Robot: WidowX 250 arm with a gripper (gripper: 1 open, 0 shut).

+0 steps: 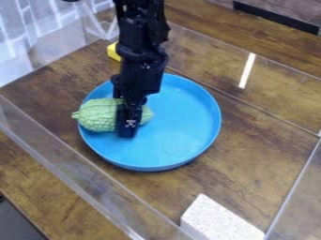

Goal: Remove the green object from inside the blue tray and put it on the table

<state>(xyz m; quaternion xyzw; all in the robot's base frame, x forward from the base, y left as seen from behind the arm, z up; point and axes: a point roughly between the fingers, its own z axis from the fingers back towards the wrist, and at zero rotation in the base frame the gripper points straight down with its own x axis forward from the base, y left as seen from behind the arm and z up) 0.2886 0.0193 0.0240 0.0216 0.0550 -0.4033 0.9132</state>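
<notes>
The green object (97, 116), a bumpy light green lump, is in the left part of the blue tray (191, 141). The black arm comes straight down from above. Its gripper (130, 116) straddles the right half of the lump. One black finger (128, 124) presses against the near side of the lump and the other finger is hidden behind it. The jaws look shut on the green object, which is being lifted off the tray floor. The tray sits on the dark wooden table (264, 112).
A yellow thing (113, 49) peeks out behind the arm, beyond the tray's far rim. A white speckled block (221, 220) lies at the bottom edge. Clear acrylic walls (75, 178) run along the table's near and left sides.
</notes>
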